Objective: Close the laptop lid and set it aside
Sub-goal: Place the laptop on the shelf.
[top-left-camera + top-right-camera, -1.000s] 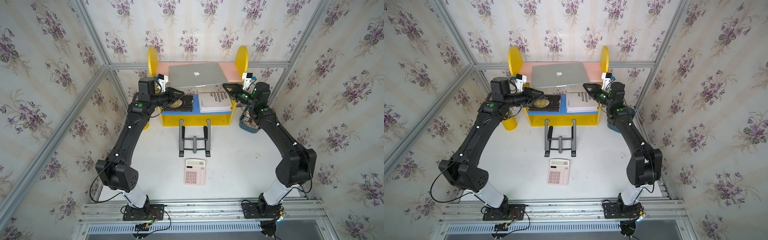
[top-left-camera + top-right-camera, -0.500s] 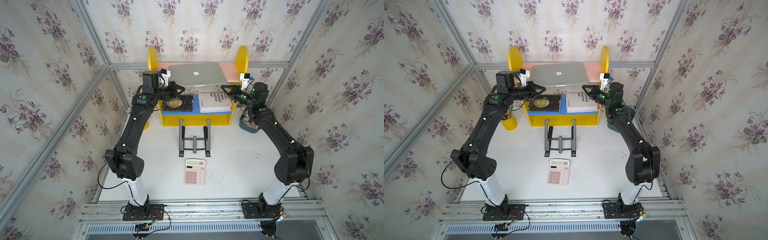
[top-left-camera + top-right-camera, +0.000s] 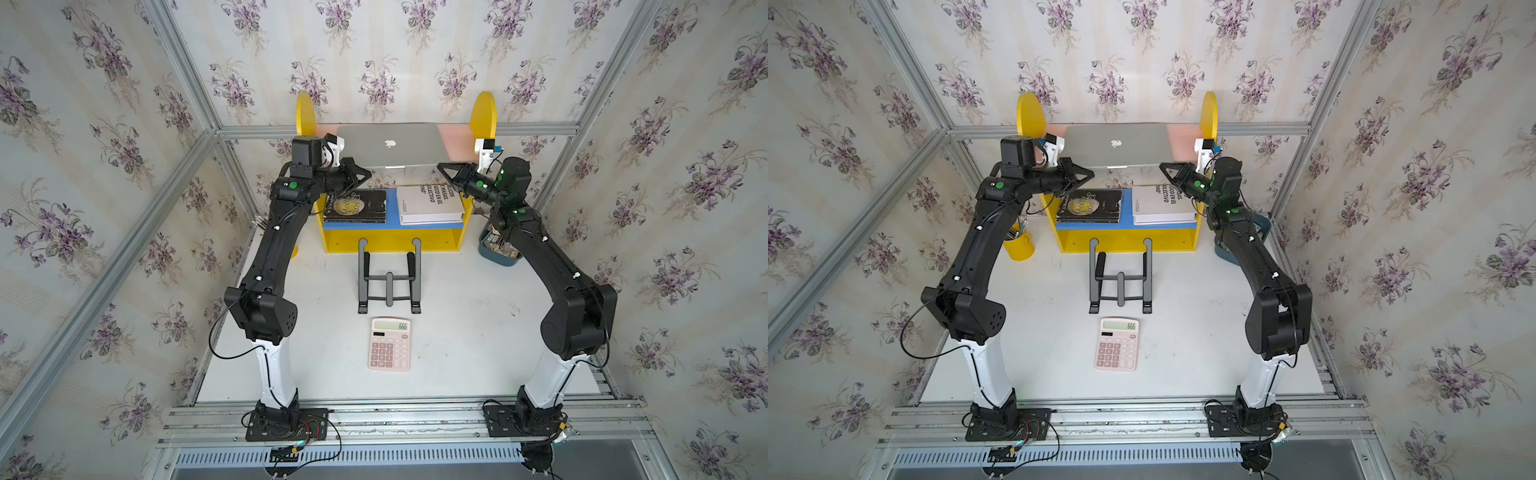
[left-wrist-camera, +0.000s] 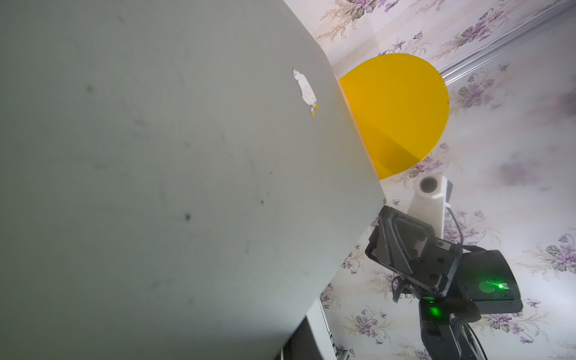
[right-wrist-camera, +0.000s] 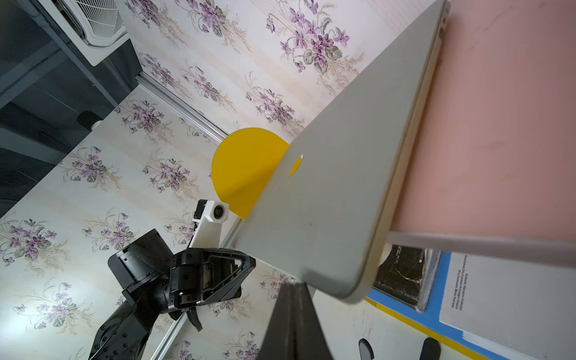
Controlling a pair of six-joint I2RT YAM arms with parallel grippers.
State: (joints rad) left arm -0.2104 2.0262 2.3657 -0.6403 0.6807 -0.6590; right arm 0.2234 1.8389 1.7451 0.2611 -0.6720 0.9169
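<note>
My left gripper (image 3: pixel 368 175) pinched closed, empty, at laptop's (image 3: pixel 390 143) 7 o'clock corner; my right gripper (image 3: pixel 440 167) closed, empty, at 5 o'clock corner.

The laptop lid (image 4: pixel 156 171) filled most of the left wrist view, its silver face smudged and its apple logo (image 4: pixel 305 90) near the edge, with a yellow rounded panel (image 4: pixel 396 115) behind and the right end effector (image 4: pixel 402 246) beyond its corner.

Laptop (image 3: pixel 390 143) atop shelf (image 3: pixel 455 139), between both claws; stand (image 3: pixel 389 276) before shelf.
</note>
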